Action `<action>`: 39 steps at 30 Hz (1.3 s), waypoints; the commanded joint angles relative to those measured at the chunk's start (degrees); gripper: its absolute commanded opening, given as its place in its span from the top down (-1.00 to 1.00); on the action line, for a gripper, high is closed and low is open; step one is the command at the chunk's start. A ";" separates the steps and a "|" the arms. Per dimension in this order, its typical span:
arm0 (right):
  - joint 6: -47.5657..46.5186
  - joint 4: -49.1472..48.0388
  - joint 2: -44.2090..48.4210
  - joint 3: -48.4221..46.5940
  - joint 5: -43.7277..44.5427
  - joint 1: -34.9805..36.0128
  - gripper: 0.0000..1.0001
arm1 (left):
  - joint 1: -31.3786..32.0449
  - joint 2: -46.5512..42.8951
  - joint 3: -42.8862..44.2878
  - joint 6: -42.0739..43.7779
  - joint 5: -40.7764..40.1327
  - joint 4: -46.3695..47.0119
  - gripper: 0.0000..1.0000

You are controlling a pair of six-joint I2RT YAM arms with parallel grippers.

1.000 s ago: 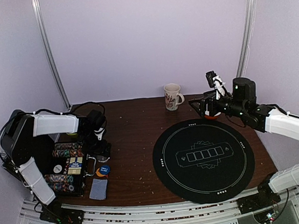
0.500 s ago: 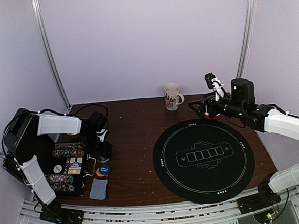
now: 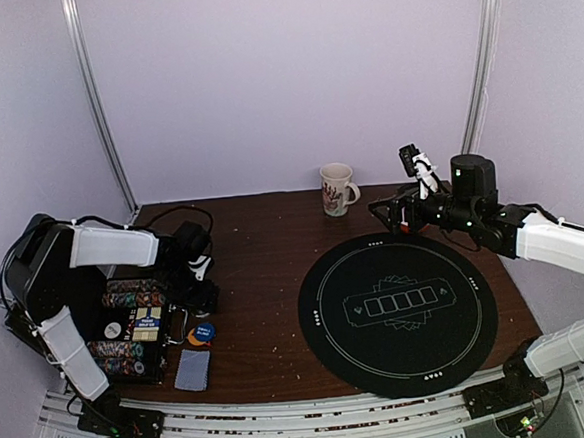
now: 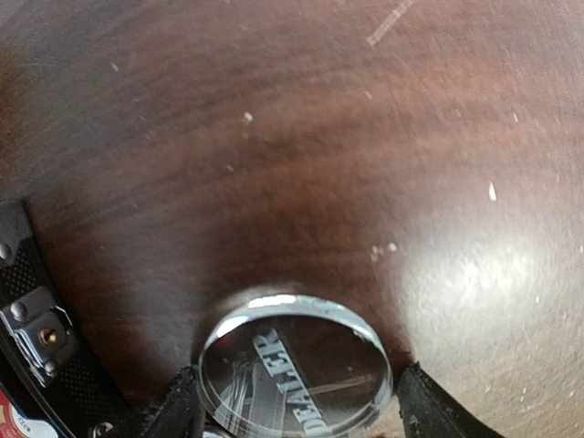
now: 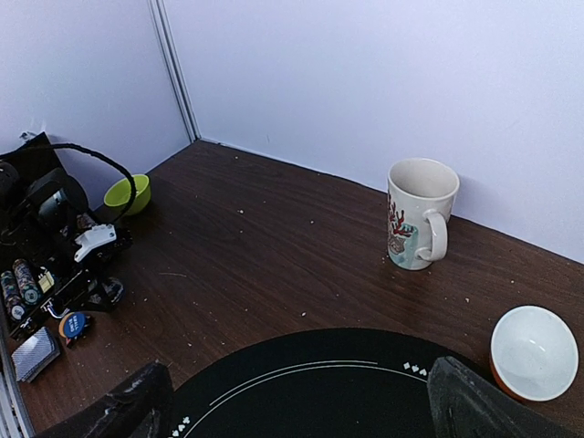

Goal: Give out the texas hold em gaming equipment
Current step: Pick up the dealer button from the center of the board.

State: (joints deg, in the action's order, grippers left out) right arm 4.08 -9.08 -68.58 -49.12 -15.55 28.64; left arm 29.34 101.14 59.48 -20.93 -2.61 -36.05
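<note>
A clear round dealer button (image 4: 294,370) sits between my left gripper's (image 4: 297,406) two black fingers, and both fingers touch its rim just above the dark wooden table. From above, the left gripper (image 3: 199,294) is low beside the open black case (image 3: 130,336) of striped poker chips (image 3: 134,293). A blue button (image 3: 205,331) overlaps an orange button (image 3: 192,337) at the case's edge. A grey-blue deck of cards (image 3: 192,369) lies in front of them. My right gripper (image 5: 301,401) hangs open and empty over the far rim of the round black mat (image 3: 397,312).
A white patterned mug (image 3: 337,189) stands at the back of the table. A white bowl with an orange outside (image 5: 532,353) sits under the right arm, next to the mat. A green bowl (image 5: 128,193) is at the far left behind the case.
My left jaws have closed in onto the clear dealer button, the wrist shifting slightly. The right gripper has drifted a little to the left and stays open.
</note>
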 commanded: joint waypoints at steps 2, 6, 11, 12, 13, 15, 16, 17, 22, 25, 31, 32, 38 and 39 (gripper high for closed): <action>-1.04 0.73 1.03 -1.23 0.76 0.47 -1.00 | 0.80 -1.64 -1.67 1.06 2.85 -5.08 -0.43; -1.26 0.79 1.18 -1.26 0.89 0.54 -1.00 | 1.83 -2.72 -2.53 1.44 3.14 -5.84 -0.48; -0.96 0.08 1.12 -0.47 0.95 0.53 -1.00 | 1.96 -2.41 -4.01 1.41 0.75 -4.58 -0.46; -1.01 0.04 1.10 -0.45 0.96 0.54 -1.00 | 2.03 -2.17 -4.02 1.31 0.45 -3.95 -0.43; -0.97 0.15 1.02 -0.52 0.92 0.54 -1.00 | 1.98 -1.84 -3.89 1.33 0.08 -3.30 -0.41; -1.00 0.45 0.90 -0.81 0.71 0.54 -1.00 | 1.99 -1.15 -3.70 1.26 -0.48 -2.13 -0.38; -1.01 0.70 0.90 -1.00 0.62 0.54 -1.00 | 2.00 -0.79 -3.56 1.17 -1.18 -1.65 -0.39; -1.08 1.08 0.94 -1.20 0.61 0.54 -1.00 | 1.97 -0.55 -3.36 1.22 -1.74 -1.06 -0.42; -1.18 1.48 1.33 -0.94 0.79 0.54 -1.00 | 1.95 -0.07 -2.73 2.00 -1.44 0.79 -0.50; -1.09 1.50 1.19 -0.95 0.66 0.49 -1.00 | 1.97 -0.09 -2.49 2.37 -0.69 2.07 -0.51; -1.00 2.01 0.88 -1.41 0.31 0.56 -1.00 | 1.92 0.49 -1.49 3.31 -1.28 2.77 -0.35; -1.01 2.01 0.94 -1.37 0.34 0.54 -1.00 | 1.90 0.32 -1.38 3.70 -1.29 3.13 -0.36; -1.08 2.89 0.90 -1.35 0.00 0.54 -1.00 | 1.83 1.12 -0.28 4.50 -2.48 3.63 -0.44; -1.09 3.00 1.00 -1.36 0.00 0.54 -1.00 | 1.83 1.35 -0.14 4.45 -2.49 3.69 -0.46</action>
State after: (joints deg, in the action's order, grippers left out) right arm 3.16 -7.25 -68.55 -49.17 -15.51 28.64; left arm 31.55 99.88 58.04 -17.41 -2.87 -36.49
